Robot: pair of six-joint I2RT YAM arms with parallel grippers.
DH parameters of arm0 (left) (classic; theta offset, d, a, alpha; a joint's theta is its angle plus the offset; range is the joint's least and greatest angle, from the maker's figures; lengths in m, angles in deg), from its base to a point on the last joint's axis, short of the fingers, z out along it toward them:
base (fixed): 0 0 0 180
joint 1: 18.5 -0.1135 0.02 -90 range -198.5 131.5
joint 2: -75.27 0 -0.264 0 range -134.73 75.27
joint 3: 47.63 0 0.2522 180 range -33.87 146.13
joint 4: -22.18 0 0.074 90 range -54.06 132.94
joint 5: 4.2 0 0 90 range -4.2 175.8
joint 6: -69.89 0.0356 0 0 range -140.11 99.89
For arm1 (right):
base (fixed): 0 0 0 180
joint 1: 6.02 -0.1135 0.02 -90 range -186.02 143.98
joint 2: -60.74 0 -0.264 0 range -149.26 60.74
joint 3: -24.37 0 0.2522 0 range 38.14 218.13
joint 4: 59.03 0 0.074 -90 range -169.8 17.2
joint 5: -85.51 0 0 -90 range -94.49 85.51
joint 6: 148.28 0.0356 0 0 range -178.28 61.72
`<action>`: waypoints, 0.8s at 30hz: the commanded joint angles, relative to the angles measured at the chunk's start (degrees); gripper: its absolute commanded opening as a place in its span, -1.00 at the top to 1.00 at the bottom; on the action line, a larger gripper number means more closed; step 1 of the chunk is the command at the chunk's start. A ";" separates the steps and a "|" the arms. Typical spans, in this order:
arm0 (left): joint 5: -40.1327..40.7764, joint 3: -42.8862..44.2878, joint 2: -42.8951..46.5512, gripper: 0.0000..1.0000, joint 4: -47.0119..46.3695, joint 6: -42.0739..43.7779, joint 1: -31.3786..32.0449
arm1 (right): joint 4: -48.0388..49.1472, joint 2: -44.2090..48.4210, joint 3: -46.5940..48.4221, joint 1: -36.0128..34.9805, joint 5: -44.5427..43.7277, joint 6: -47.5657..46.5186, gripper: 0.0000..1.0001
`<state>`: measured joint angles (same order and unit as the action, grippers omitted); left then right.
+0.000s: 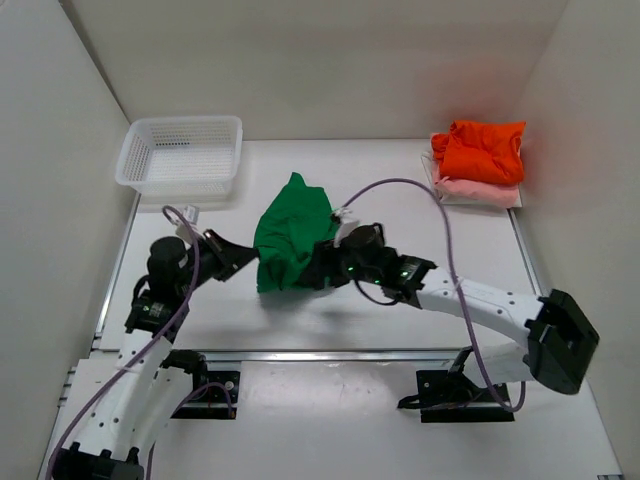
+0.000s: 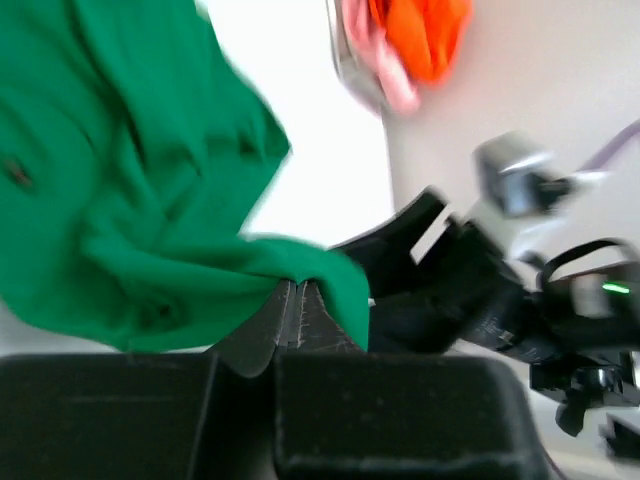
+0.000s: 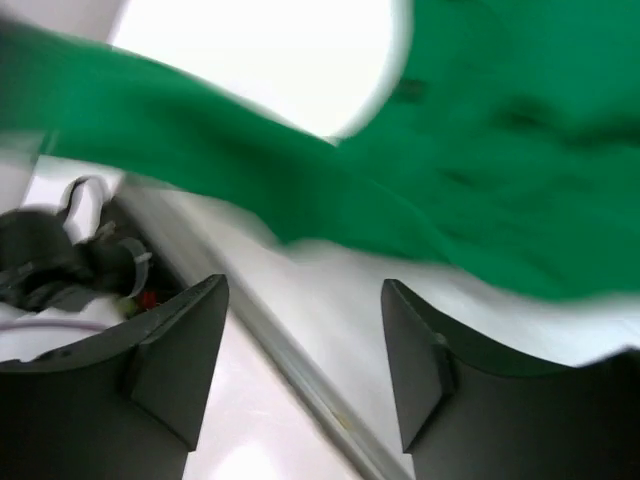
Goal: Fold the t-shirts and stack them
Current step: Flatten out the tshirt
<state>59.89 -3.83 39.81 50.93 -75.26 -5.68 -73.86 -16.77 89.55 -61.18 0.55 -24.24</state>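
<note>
In the overhead view, a white mesh basket (image 1: pixel 180 150) sits at the upper left of the frame, at the far left corner of the white table (image 1: pixel 250 320). Below it and slightly to the right, the left gripper (image 1: pixel 248 262) reaches rightward to the left edge of the green shirt (image 1: pixel 293 235). The left wrist view shows its fingers (image 2: pixel 285 318) pressed together with a fold of green cloth pinched between them. The rest of the shirt billows across the left half of that frame.

The green shirt is bunched in a crumpled heap at the middle of the overhead frame, narrower at its top and wider at its bottom. Whether its lower edge rests on the table is hard to tell.

Just right of the shirt's lower right edge is the right gripper (image 1: pixel 318 270), pointing left toward the cloth. In its own blurred wrist view the two fingers (image 3: pixel 175 350) are spread wide with nothing between them. The green cloth runs across the upper part of that frame, beyond the tips.

At the upper right of the overhead frame, well apart from the green shirt, a pink shirt (image 1: pixel 480 192) lies folded in a shallow, pale tray. An orange shirt (image 1: pixel 480 150) is stacked on top of it.
</note>
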 commanded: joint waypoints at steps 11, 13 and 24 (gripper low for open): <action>19.25 22.44 1.79 1.00 15.26 13.42 0.02 | -4.75 1.77 -10.99 34.68 5.59 3.57 -0.33; 19.50 20.68 2.41 1.00 14.03 12.18 -0.16 | -0.37 -0.79 -11.16 34.94 7.87 5.76 -0.33; 20.37 19.09 2.94 1.00 13.49 12.09 0.54 | 15.99 -22.94 -4.40 23.08 23.87 22.47 -0.29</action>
<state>79.61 15.45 42.21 65.46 -63.42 -4.94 -64.76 -33.67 79.70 -34.82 19.08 -5.94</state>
